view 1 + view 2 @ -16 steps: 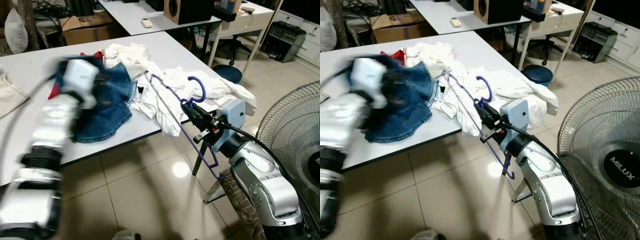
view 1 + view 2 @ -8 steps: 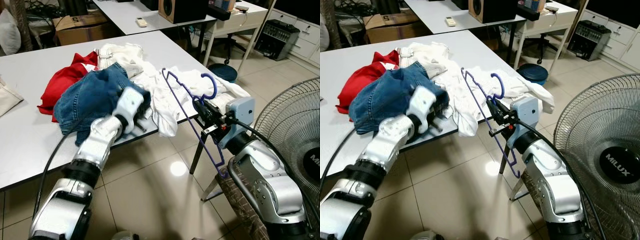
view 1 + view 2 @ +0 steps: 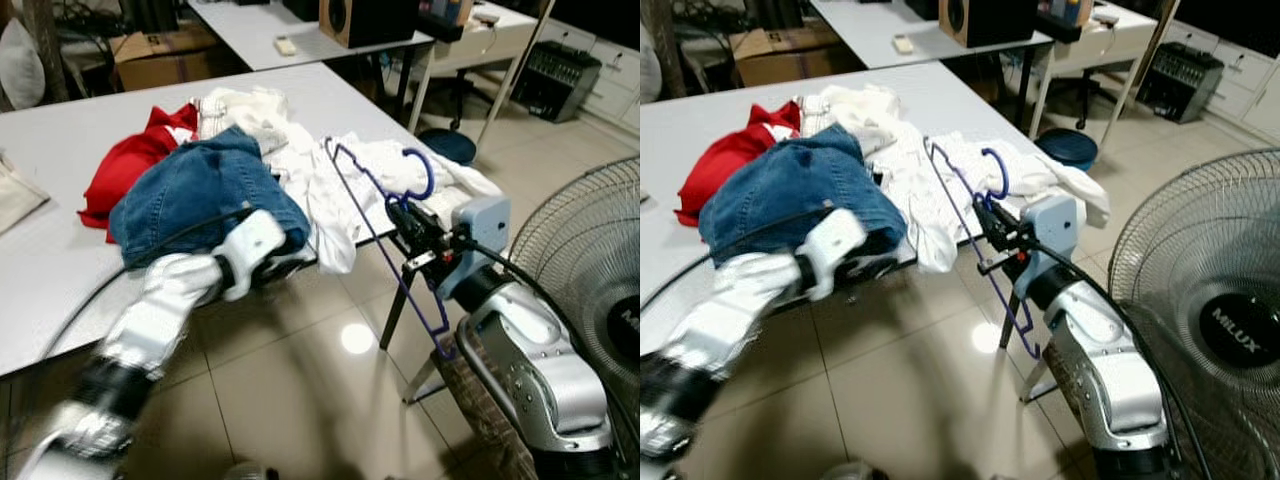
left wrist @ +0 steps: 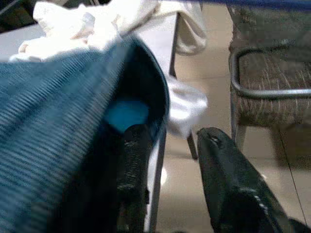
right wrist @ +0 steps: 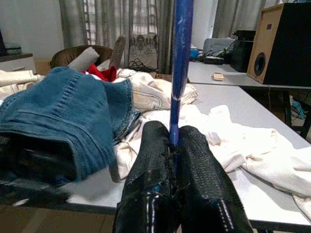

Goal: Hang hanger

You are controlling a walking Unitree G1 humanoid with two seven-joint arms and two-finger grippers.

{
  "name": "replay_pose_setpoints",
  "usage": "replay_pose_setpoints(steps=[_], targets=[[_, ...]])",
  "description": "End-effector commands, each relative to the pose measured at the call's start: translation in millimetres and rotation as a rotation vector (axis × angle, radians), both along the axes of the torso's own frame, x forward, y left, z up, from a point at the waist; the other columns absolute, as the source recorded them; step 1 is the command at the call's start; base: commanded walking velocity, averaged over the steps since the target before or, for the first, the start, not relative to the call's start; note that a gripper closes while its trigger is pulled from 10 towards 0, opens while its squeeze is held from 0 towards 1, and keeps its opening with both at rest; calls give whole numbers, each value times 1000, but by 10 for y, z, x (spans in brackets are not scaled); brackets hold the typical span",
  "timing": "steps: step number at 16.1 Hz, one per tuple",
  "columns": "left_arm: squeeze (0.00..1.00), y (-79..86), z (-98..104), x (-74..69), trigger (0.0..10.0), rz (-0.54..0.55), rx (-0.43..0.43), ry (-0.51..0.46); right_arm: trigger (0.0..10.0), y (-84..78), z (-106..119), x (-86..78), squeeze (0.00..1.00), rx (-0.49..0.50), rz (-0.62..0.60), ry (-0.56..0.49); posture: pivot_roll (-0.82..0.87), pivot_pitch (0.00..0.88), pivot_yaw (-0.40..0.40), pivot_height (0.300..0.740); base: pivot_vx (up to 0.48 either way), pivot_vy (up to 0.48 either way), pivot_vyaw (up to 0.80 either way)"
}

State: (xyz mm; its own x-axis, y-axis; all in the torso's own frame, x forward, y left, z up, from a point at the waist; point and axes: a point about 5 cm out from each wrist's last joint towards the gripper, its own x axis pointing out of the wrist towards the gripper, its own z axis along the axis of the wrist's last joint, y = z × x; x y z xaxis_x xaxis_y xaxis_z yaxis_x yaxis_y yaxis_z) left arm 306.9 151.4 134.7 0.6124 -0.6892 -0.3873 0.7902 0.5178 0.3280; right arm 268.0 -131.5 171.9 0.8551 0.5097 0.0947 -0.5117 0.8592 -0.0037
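Observation:
A purple hanger (image 3: 430, 176) is tilted in the air off the table's right corner, its hook pointing up. My right gripper (image 3: 397, 212) is shut on it just below the hook; in the right wrist view the fingers (image 5: 155, 160) pinch the purple bar (image 5: 181, 58). My left gripper (image 3: 290, 262) sits at the table's front edge, right under the hem of the blue jeans (image 3: 200, 190). In the left wrist view it (image 4: 172, 132) is open, with the denim (image 4: 53, 121) lying against one finger.
A red garment (image 3: 125, 165) and white clothes (image 3: 300, 170) are piled on the grey table (image 3: 60, 250) behind the jeans. A standing fan (image 3: 590, 260) is at my right, with a checked stool (image 3: 480, 390) below my right arm. More desks and a speaker (image 3: 365, 20) stand behind.
My left arm has swung down from over the jeans to the table's front edge and is blurred with motion. The right gripper keeps the hanger in about the same place.

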Motion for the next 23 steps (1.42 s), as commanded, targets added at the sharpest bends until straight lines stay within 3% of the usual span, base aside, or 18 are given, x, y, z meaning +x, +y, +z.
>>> replay_pose_setpoints(steps=[1,5,7,8,9,10,11,12,13,14,15,16,17,18,19,23], targets=[[1000,0,50,-81,10000,-31,-6,12,10000,-8,2,-5,0,-6,-2,7,-48,0,-9,740,0,0,0],[1000,205,63,-323,10000,-27,52,49,10000,14,-5,-11,0,-7,13,9,-42,0,-12,740,0,0,0],[1000,300,107,-377,10000,10,56,40,10000,29,-10,-20,0,-12,24,8,-41,0,-10,740,0,0,0],[141,356,173,-398,10000,45,47,9,10000,36,-17,-25,0,-12,31,10,-39,0,-9,740,0,0,0],[0,399,220,-396,10000,85,43,-33,10000,50,-37,-34,0,-12,42,19,-37,0,-8,740,0,0,0],[0,423,221,-367,10000,115,67,-61,10000,65,-56,-39,0,-26,50,20,-34,0,-8,740,0,0,0],[0,463,232,-281,10000,204,46,-75,10000,88,-63,-41,0,-30,58,18,-32,0,-9,740,0,0,0],[0,472,237,-262,10000,227,37,-76,10000,93,-64,-41,0,-29,60,18,-32,0,-9,740,0,0,0],[1000,440,337,8,10000,334,23,-174,10000,115,-49,-20,0,-17,62,10,-17,0,-27,740,0,0,0],[1000,342,490,291,10000,411,-10,-273,10000,131,-38,9,0,-11,61,4,-12,0,-32,740,0,0,0],[1000,202,608,485,10000,438,-85,-320,10000,146,-38,35,0,-10,63,3,-4,0,-42,740,0,0,0],[1000,202,608,485,10000,438,-85,-320,10000,146,-38,35,0,-10,63,3,-4,0,-42,740,0,0,0],[1000,-28,503,519,10000,322,-80,-227,10000,171,-34,47,0,-12,70,0,-15,0,-29,740,0,0,0],[1000,-197,149,287,10000,116,29,-59,10000,200,-7,33,0,-5,83,-10,-22,0,-23,740,0,0,0],[1000,-216,51,202,10000,80,40,-11,10000,205,1,24,0,-1,86,-12,-22,0,-23,740,0,0,0],[1000,-76,-89,171,10000,148,24,-14,10000,236,-19,-28,0,58,121,2,-12,0,-33,740,0,0,0]])
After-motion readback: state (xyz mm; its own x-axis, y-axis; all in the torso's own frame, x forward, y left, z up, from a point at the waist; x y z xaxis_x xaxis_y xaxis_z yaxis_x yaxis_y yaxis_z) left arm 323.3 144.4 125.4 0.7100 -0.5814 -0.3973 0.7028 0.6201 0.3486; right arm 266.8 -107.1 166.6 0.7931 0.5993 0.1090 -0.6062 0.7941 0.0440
